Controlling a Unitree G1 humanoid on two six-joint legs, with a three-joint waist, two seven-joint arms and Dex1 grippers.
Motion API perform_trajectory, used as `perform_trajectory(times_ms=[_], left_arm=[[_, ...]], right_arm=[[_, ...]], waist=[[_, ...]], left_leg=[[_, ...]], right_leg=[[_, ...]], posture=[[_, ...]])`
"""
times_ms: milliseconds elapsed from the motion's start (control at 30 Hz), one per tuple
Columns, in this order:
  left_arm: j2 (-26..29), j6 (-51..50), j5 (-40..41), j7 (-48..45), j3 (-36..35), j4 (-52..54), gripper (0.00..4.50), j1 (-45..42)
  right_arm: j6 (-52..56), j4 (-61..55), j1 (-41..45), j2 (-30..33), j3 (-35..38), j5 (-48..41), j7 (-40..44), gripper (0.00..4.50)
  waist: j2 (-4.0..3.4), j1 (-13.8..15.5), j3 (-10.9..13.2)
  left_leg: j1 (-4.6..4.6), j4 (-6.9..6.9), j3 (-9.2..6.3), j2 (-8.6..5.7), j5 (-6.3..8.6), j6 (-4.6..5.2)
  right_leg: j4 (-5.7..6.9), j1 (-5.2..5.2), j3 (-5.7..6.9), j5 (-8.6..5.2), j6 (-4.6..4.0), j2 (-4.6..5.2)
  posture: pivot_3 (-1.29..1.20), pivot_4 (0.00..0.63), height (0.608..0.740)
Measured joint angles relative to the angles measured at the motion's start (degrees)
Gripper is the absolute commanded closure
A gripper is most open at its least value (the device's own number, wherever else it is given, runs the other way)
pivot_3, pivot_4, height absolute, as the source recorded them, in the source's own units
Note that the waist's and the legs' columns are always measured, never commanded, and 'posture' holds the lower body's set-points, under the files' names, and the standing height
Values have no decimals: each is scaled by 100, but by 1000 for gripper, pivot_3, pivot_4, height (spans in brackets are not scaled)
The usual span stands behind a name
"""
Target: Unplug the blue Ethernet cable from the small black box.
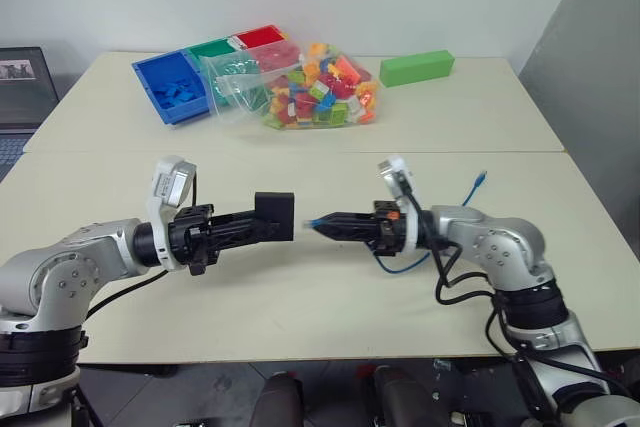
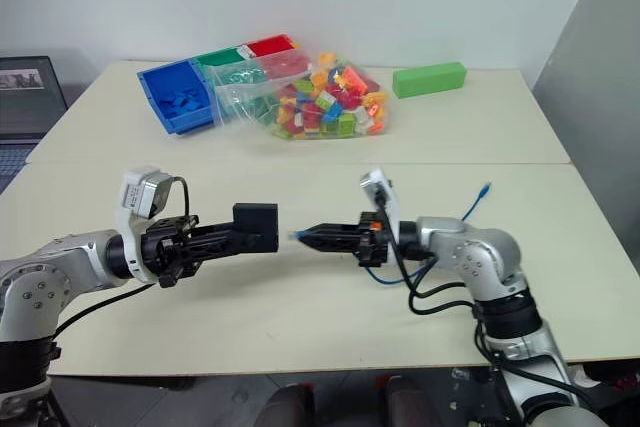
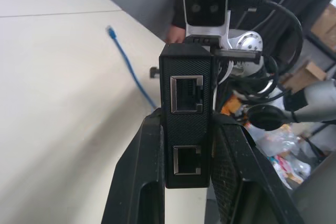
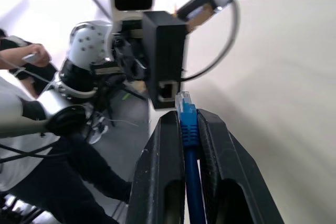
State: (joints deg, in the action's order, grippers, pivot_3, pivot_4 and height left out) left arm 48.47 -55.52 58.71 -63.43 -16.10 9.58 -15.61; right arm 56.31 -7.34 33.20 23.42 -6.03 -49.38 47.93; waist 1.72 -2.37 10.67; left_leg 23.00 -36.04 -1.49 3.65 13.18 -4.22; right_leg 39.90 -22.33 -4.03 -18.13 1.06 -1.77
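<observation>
Above the near edge of the pale table (image 1: 300, 332), the two arms met nose to nose. On the robot's left, the left gripper (image 1: 262, 226) pointed level toward the middle, its fingers clamped on the flat sides of the small black box (image 1: 274, 216), which it held upright in the air. From the left wrist view the box (image 3: 187, 121) showed two ports on its narrow edge, one above the other, both with nothing in them. Facing it, the right gripper (image 1: 322, 225) had its jaws closed tight on the blue Ethernet cable (image 4: 189, 129) just behind the plug; the translucent plug tip stuck out past the fingers and sat just short of the box, clear of the port, so the cable was out. Behind that gripper the cord looped down under the wrist and trailed across the table to the robot's right, where its far plug lay on the surface. Well back on the table stood a blue bin tray (image 1: 173, 88) with green and red trays beside it, a clear bag of coloured blocks (image 1: 310, 87) lying against them, and a green block (image 1: 416, 68) off to the right
</observation>
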Motion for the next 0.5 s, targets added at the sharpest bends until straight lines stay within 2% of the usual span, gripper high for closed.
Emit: perform_trajectory(times_ms=[133,267,367,500], left_arm=[[26,43,-27,67,-162,-32,3712,73],[2,99,-65,306,-244,-9,3712,168],[-139,139,-110,548,-245,57,3712,160],[-265,296,-257,777,-226,59,3712,111]], right_arm=[[-222,245,-202,242,97,306,34,4411],[-1596,1337,-61,-27,113,1551,-677,4412],[-3068,2851,496,-426,13,2810,-1659,4412],[-4348,4339,1067,-650,-26,3671,-2219,4412]], waist=[[0,-7,1],[-1,-86,2],[-4,-108,4],[-4,-99,5]], left_leg=[[-1,3,2,1,0,0],[-1,2,8,1,0,0],[-1,1,11,1,0,0],[2,5,14,0,0,-1]], right_leg=[[1,-2,-3,0,0,-1],[2,-6,-8,0,1,-1],[4,-8,-12,1,1,-2],[2,-9,-13,17,-28,-2]], posture=[[0,150,740],[0,150,740],[0,150,740],[0,150,740]])
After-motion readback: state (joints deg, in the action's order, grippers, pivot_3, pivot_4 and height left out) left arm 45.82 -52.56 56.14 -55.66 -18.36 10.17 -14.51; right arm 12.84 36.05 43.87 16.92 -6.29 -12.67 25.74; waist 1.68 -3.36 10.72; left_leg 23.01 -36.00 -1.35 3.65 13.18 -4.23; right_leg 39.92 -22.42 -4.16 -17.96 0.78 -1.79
